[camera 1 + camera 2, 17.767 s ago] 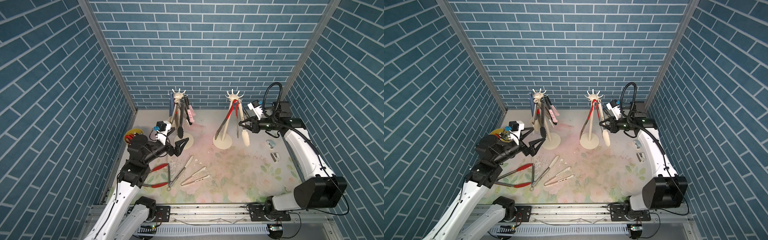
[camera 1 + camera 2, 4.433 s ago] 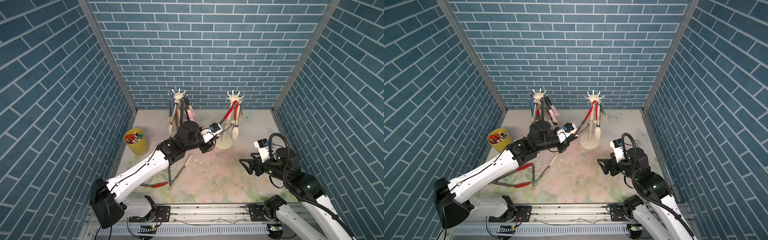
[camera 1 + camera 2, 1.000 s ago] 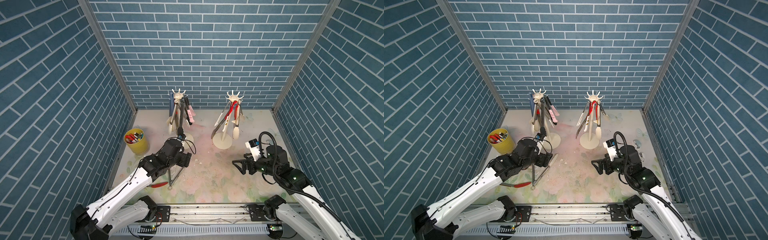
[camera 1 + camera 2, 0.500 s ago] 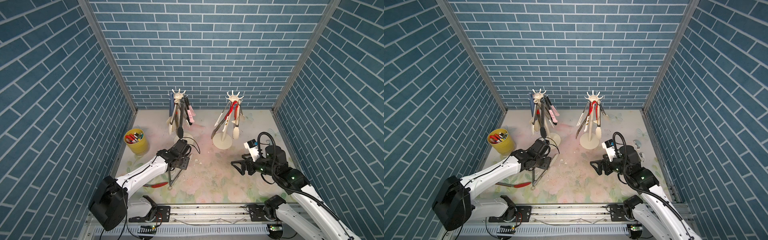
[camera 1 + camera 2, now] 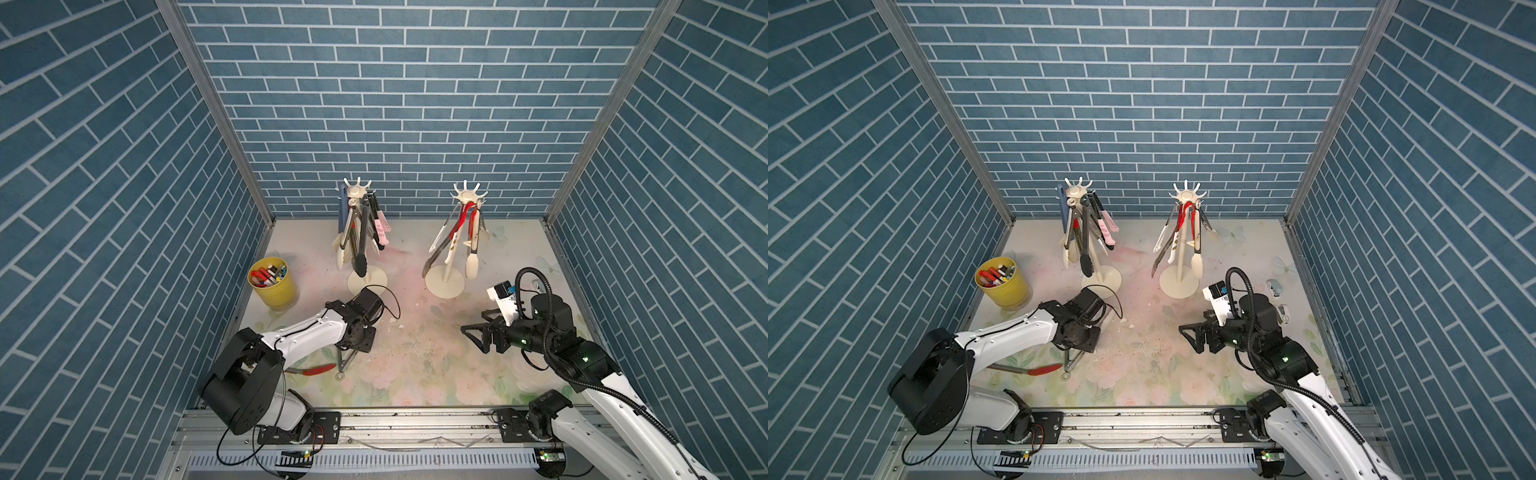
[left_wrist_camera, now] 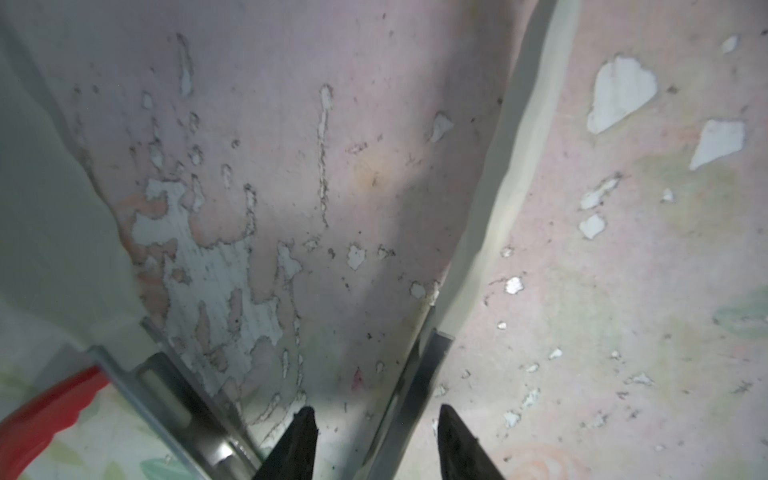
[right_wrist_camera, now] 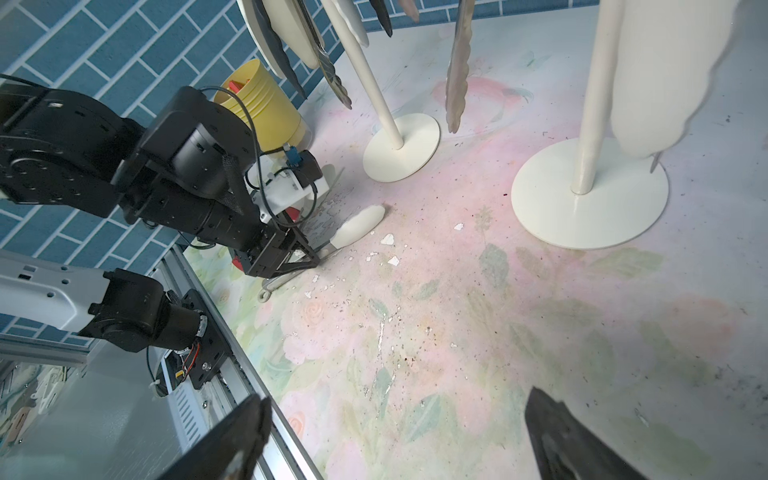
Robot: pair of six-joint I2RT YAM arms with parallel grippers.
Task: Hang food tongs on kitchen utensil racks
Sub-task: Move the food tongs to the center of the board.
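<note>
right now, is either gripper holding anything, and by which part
Nothing gripped yet: the left gripper straddles one steel arm of the cream-tipped tongs, jaws not closed on it. The right gripper is open and empty.

No words, numbers, labels, brand marks or signs can be read in any of the views. The markers [image 5: 268,274] standing in the yellow cup [image 5: 277,291] are too small for any print on them to be made out.

Left gripper [image 6: 376,444] astride one arm of cream-tipped tongs [image 6: 515,166], red-tipped tongs [image 6: 45,415] beside
</note>
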